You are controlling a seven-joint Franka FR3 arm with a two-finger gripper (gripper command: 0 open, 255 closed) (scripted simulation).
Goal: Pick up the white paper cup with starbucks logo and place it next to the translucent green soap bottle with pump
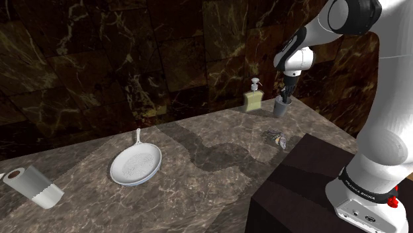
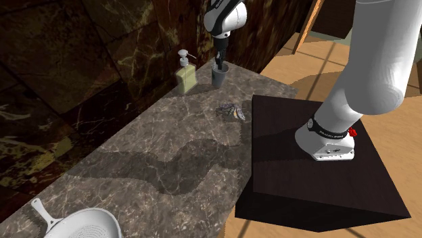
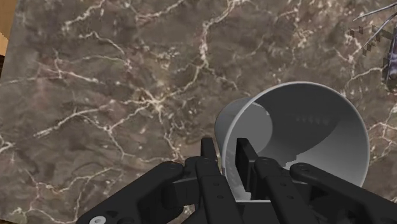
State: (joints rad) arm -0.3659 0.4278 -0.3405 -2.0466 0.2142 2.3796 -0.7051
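Clamped on the thin wall of a smooth grey tapered cup (image 3: 318, 127) with the all-black gripper (image 3: 228, 146): one slim finger (image 3: 245, 159) inside the round mouth, the other outside against the flank, close together with only the rim between them. No logo to be seen on the cup's matte surface, only a short row of small, faint marks on the inner wall.

In the shoulder view, upright at the far right end of a brown-grey veined marble countertop (image 1: 198, 182), just beside a squarish translucent yellow-green soap bottle (image 1: 252, 100) with a white pump, apart from it by a narrow gap. Cannot tell whether resting on the stone or just clear of it.

Nearer the dark boxy stand (image 1: 291, 192), a small crumpled, wiry object (image 1: 278, 139), too tangled to identify. Well apart, towards the shoulder view's left, a round white pan (image 1: 136, 165) with a finely dotted bowl and a long slender handle, and at the edge a white roll of paper towel (image 1: 34, 187) lying on its side. Behind everything, a dark glossy marble wall (image 1: 99, 59) with pale veins.
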